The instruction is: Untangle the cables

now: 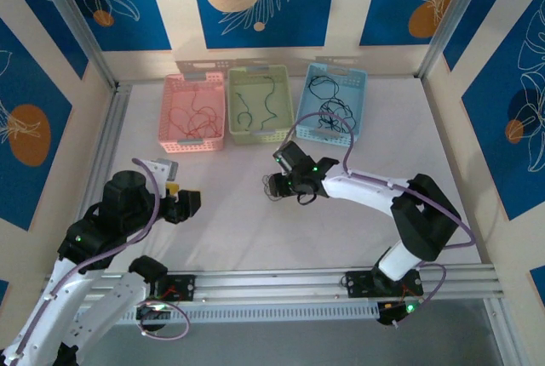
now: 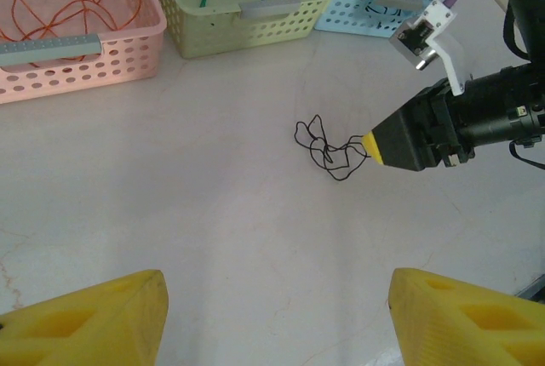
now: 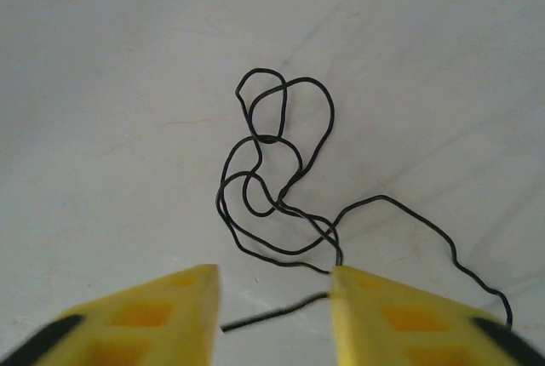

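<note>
Black cable [image 3: 277, 187]: loose tangle on bare table [image 1: 230, 234], well clear of baskets [image 1: 261, 137].
Right gripper [image 3: 274, 294]: spread, tips at cable.
Left gripper [image 2: 277, 311]: spread wide, apart from cable.

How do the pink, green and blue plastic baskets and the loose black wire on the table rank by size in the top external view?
Largest, too alike to rank: pink plastic basket, green plastic basket, blue plastic basket.
Clearly smallest: loose black wire.

Thin, smooth black cable [image 3: 272, 138] on a matt white tabletop [image 3: 102, 85], faintly veined.
The pink perforated plastic basket [image 2: 85, 64], green plastic basket [image 2: 247, 25] and blue plastic basket [image 2: 366, 13] look smooth, with a slight sheen.
</note>
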